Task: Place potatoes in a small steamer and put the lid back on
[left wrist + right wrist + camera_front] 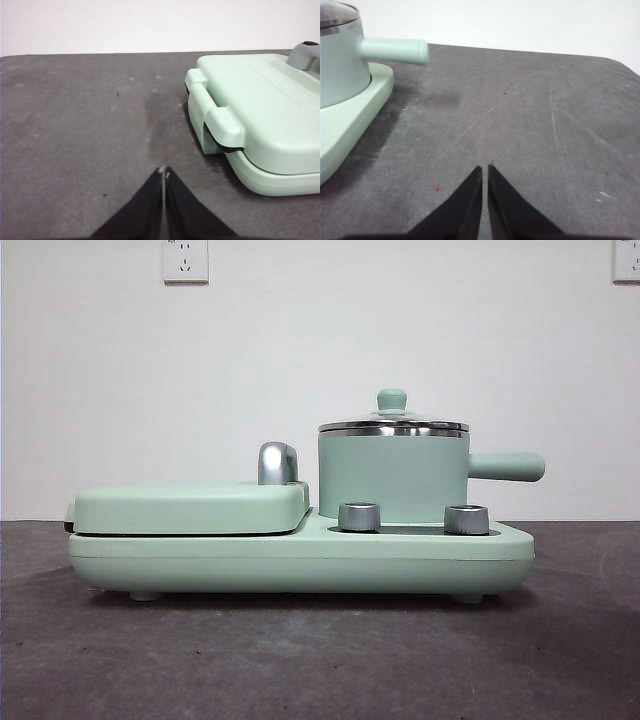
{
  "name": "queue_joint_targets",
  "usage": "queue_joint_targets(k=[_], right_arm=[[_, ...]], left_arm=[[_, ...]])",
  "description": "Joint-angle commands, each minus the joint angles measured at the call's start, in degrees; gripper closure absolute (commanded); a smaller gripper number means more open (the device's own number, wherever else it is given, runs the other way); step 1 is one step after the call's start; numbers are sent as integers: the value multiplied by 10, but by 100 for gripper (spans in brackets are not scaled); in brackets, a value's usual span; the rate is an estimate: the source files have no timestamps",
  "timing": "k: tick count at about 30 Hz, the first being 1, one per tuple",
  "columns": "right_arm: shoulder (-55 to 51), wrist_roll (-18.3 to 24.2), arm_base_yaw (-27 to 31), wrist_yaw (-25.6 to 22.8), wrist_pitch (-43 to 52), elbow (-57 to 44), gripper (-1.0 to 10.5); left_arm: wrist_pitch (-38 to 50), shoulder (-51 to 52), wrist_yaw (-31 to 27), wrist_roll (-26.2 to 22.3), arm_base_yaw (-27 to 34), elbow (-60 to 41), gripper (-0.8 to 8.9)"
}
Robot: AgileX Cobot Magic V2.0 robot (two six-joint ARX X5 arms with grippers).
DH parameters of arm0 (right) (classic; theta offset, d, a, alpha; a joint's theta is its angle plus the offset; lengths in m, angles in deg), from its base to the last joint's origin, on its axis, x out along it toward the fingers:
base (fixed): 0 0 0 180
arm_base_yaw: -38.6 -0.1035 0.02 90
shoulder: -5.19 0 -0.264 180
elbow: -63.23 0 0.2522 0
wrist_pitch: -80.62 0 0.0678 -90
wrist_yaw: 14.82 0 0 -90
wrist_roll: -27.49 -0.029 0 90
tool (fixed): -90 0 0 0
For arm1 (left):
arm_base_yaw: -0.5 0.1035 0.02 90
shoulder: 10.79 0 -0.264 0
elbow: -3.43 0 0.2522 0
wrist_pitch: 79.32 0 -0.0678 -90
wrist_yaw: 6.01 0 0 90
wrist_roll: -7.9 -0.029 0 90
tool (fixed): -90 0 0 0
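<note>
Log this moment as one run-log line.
lid on steamer | potato unseen | left gripper shut, over table | right gripper shut, idle

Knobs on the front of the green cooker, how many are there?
2. One silver knob sits below the small steamer's left side, the other below its handle side.

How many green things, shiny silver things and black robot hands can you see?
Green: 3, the mint-green cylindrical pot, flat green grill cover, green cooker base.
Silver: 3, two steel dials, one chrome hinge handle.
Black hands: 2, left hand, right hand.
Total: 8.
</note>
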Motion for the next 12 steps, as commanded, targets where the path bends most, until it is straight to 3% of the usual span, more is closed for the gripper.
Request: queue_joint_targets(k=[1, 12], right_arm=[[-1, 6, 1, 0, -2, -3, 930], [-1, 6, 1, 0, 3, -3, 930]], left_arm=[[-4, 1, -1, -7, 0, -11, 809], [-4, 1, -1, -7, 0, -10, 809]])
